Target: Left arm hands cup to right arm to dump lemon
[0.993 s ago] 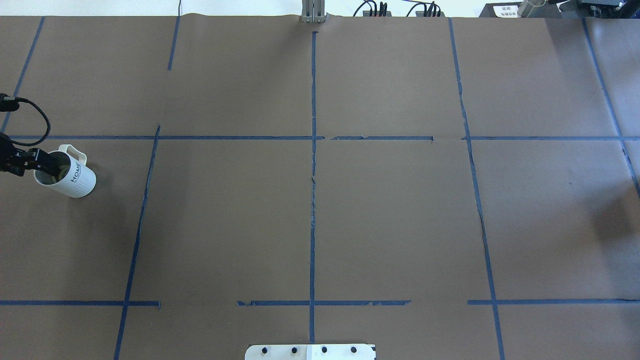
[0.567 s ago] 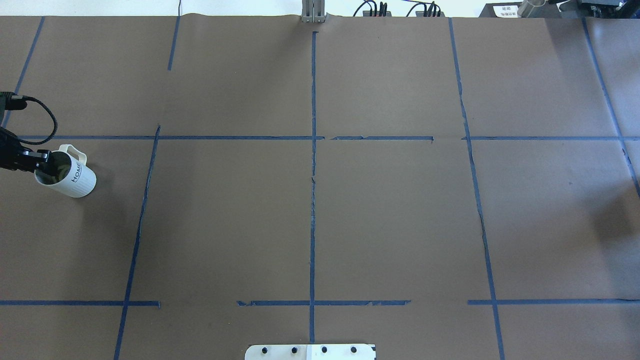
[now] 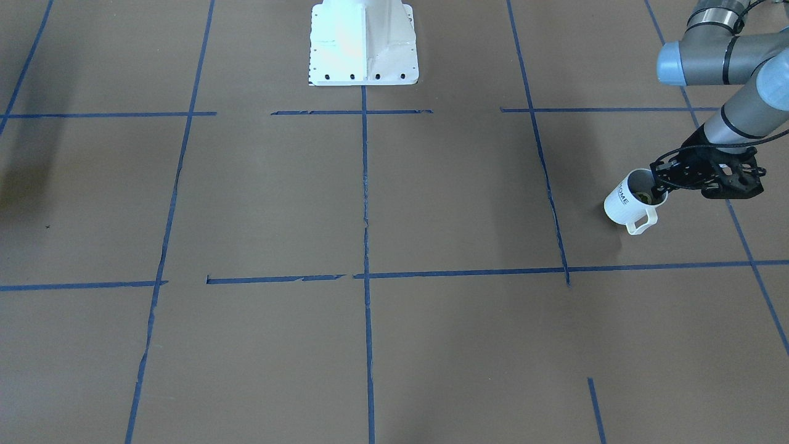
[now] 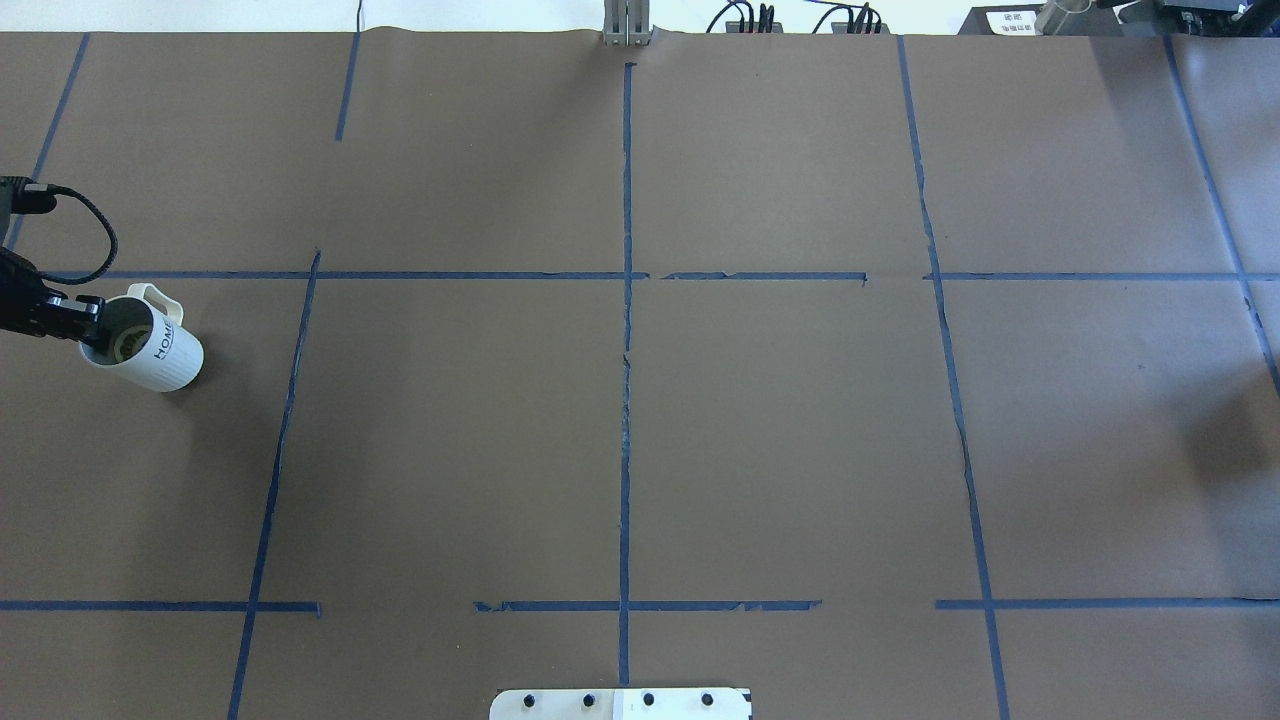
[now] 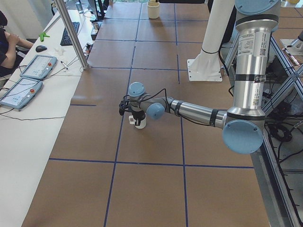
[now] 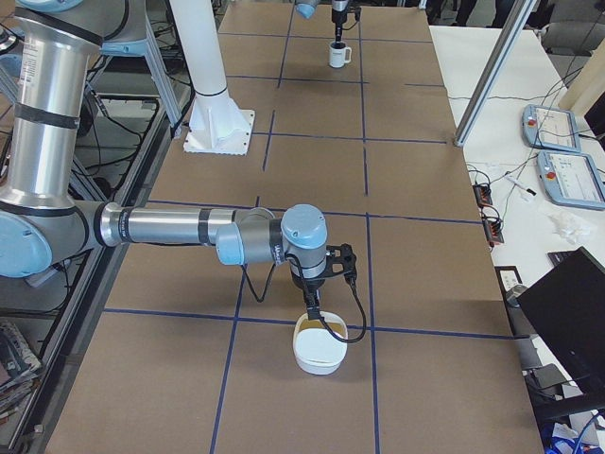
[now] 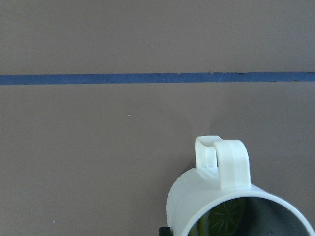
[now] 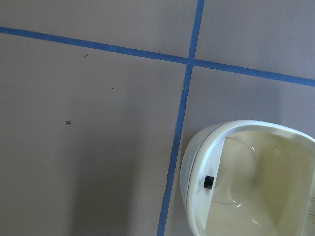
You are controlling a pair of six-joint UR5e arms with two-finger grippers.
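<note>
The cream-white cup (image 4: 150, 352) with "HOME" lettering stands upright at the table's far left. It also shows in the front view (image 3: 624, 202), the left wrist view (image 7: 216, 196) and, small, in the exterior left view (image 5: 138, 122). A yellow-green lemon (image 7: 227, 215) slice lies inside it (image 3: 644, 197). My left gripper (image 4: 92, 330) is shut on the cup's rim, one finger inside and one outside (image 3: 661, 185). My right gripper (image 6: 312, 305) shows only in the exterior right view, above a bowl. I cannot tell whether it is open or shut.
A cream bowl (image 6: 319, 352) sits on the table under the right gripper and also shows in the right wrist view (image 8: 246, 177). Blue tape lines cross the brown table. The white robot base (image 3: 363, 43) stands at the near middle edge.
The cup has shifted a little to the right with the left gripper on its rim. The gripper has closed on the cup's rim.
</note>
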